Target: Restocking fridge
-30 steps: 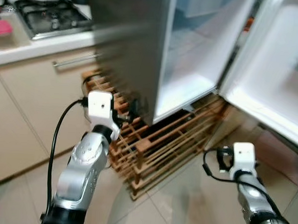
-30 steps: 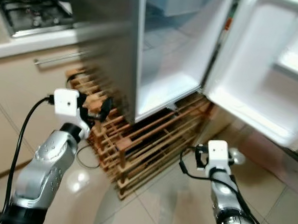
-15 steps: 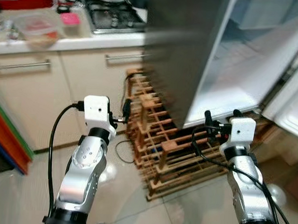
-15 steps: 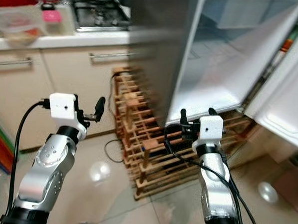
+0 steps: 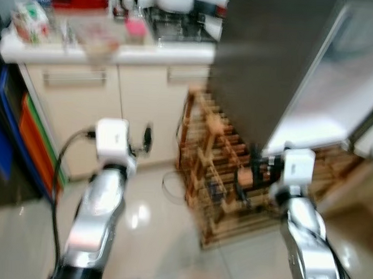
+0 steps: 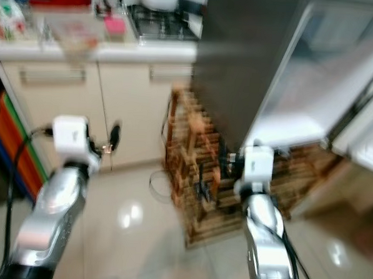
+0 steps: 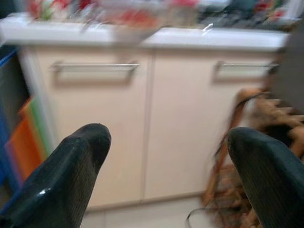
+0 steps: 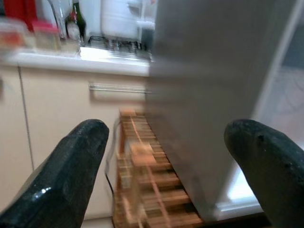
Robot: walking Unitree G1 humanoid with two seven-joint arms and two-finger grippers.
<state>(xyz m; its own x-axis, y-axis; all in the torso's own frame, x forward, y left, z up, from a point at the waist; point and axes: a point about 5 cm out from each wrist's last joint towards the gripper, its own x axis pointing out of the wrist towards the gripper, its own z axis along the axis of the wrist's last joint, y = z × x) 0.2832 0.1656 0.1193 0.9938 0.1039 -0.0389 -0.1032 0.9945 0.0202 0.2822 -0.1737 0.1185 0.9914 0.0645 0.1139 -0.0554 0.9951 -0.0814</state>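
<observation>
The grey fridge (image 5: pixel 265 62) stands at the right with its door swung open and a pale, bare-looking interior (image 5: pixel 346 85). The picture is blurred. My left gripper (image 5: pixel 142 140) is held out over the floor toward the cream cabinets (image 7: pixel 142 118), open and holding nothing. My right gripper (image 5: pixel 260 171) is raised in front of the wooden rack (image 5: pixel 225 173) under the fridge, open too, with nothing between its fingers (image 8: pixel 71 161). Both stand apart from the fridge.
A white counter (image 5: pixel 85 51) at the left carries a clear container (image 5: pixel 95 31), a pink item (image 5: pixel 136 27), bottles and a stove (image 6: pixel 158 25). Coloured boards (image 5: pixel 36 138) lean at the far left. A cable (image 5: pixel 172 182) lies on the tiled floor by the rack.
The camera has swung left, so the fridge sits further right in the picture and more counter shows. The right arm has come up in front of the rack since one second ago.
</observation>
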